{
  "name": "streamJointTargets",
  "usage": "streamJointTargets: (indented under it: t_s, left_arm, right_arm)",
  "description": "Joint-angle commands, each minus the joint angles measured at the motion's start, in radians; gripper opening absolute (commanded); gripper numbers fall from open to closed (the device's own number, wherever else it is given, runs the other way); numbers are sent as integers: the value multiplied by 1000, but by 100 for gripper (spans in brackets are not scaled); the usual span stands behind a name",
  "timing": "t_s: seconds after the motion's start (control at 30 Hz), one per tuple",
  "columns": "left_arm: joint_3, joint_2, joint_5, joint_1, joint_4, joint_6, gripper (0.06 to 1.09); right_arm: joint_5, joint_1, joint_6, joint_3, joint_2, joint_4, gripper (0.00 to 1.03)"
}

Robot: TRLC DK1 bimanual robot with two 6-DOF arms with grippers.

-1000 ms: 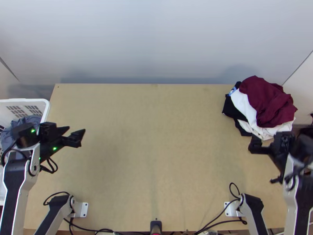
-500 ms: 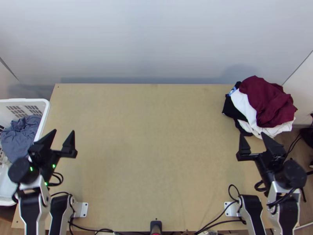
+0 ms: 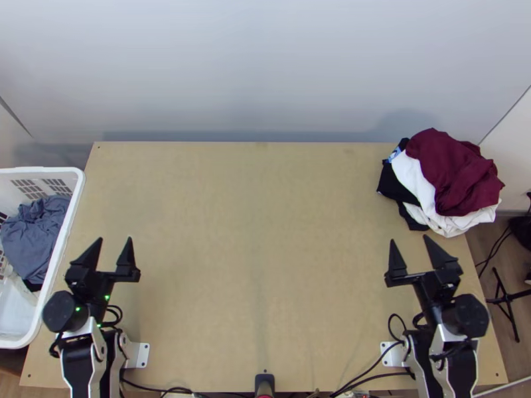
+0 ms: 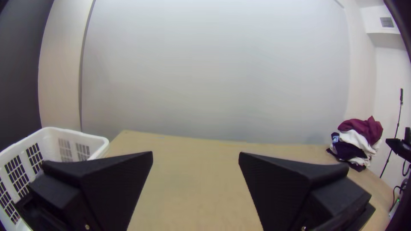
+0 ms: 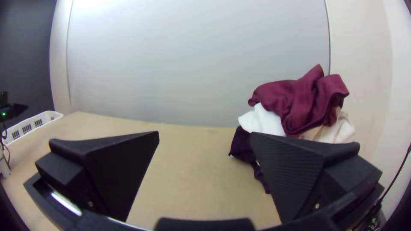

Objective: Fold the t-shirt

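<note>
My left gripper (image 3: 115, 240) stands open near the table's left edge, with nothing between its fingers. Seen from its wrist, the left gripper (image 4: 195, 155) has both fingers wide apart over bare wood. On the right side, my right gripper (image 3: 409, 240) is open as well, in front of the clothes pile. In its own wrist view the right gripper (image 5: 205, 133) holds nothing. A maroon cloth (image 3: 453, 169) lies bunched on top of white cloth (image 3: 413, 178) and black cloth (image 3: 393, 188) at the back right corner. Which piece is a t-shirt, I cannot tell.
A white basket (image 3: 74, 204) with bunched grey-blue cloth (image 3: 36, 232) stands at the left of the wooden table (image 3: 259, 245). A pale wall rises behind the table's far edge. Black cables lie near the arms' bases.
Both arms have drawn back toward the near edge and swung to point up the picture. My left gripper has come away from above the basket. The clothes have not moved.
</note>
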State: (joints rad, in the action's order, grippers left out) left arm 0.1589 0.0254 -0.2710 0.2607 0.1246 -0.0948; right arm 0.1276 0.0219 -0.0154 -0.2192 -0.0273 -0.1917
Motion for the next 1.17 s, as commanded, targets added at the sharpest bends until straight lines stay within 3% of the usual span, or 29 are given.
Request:
streamJointTargets:
  t_s: [0.0,0.2,1.13]
  left_arm:
    - [-107,19,18,-49,14,10,103]
    - [-107,-22,18,-150,15,10,104]
    - [-105,-25,18,-147,17,10,104]
  right_arm:
    - [-6,-10,8,81,32,41,99]
    - [-8,-14,23,161,29,37,99]
    - [-8,-13,25,161,29,37,99]
